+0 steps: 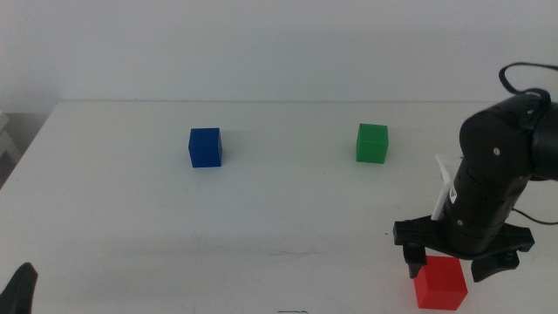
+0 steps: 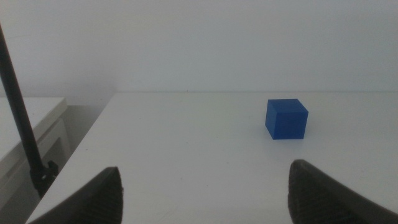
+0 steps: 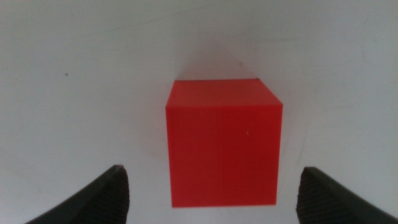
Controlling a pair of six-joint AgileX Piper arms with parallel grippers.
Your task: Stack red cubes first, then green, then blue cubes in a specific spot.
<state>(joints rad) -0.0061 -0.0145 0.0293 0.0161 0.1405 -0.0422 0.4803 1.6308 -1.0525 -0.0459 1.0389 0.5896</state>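
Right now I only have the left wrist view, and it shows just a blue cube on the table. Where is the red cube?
Observer: The red cube sits at the table's near right side.
Operator: Is the right pincer on it?
Observer: The right pincer is open, one jaw on each side of that cube, neither touching it.
Operator: My left pincer waits open. And green?
Observer: The green cube stands alone farther back, well to the right of the blue cube.
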